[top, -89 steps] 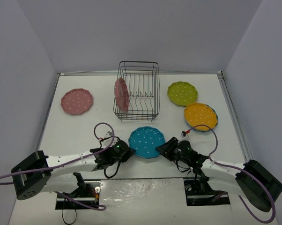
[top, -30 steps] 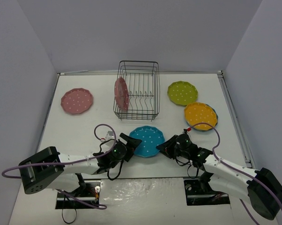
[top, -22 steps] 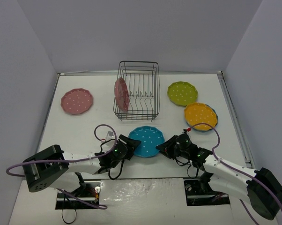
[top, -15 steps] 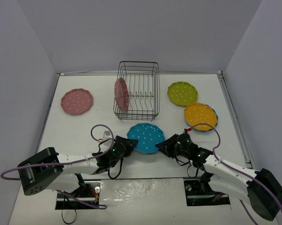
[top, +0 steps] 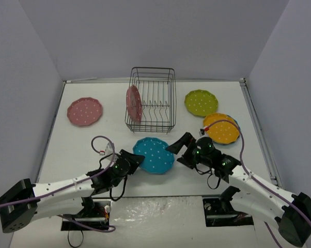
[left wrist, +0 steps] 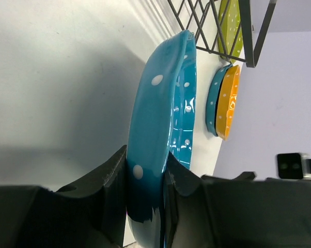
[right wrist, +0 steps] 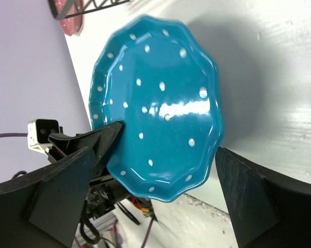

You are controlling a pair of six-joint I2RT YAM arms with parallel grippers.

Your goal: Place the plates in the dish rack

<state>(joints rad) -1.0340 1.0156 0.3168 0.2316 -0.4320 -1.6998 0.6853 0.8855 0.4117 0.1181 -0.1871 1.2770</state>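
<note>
My left gripper (top: 130,161) is shut on the near-left rim of a blue polka-dot plate (top: 153,155), which it holds tilted just above the table. In the left wrist view both fingers (left wrist: 111,181) pinch the plate's edge (left wrist: 166,119). My right gripper (top: 177,150) stands open beside the plate's right edge, touching nothing. Its wrist view shows the plate (right wrist: 155,103) ahead of the spread jaws. The black wire dish rack (top: 151,101) stands behind, with a pink plate (top: 134,103) upright at its left end.
A second pink plate (top: 84,111) lies flat at the far left. A lime green plate (top: 201,103) lies right of the rack. An orange plate (top: 221,128) sits stacked on another blue plate (top: 237,126). White walls close in three sides.
My left gripper closed on the blue plate's rim, then carried it slightly left and away from the right arm. My right gripper let go, opened wide and drew back up to the right.
</note>
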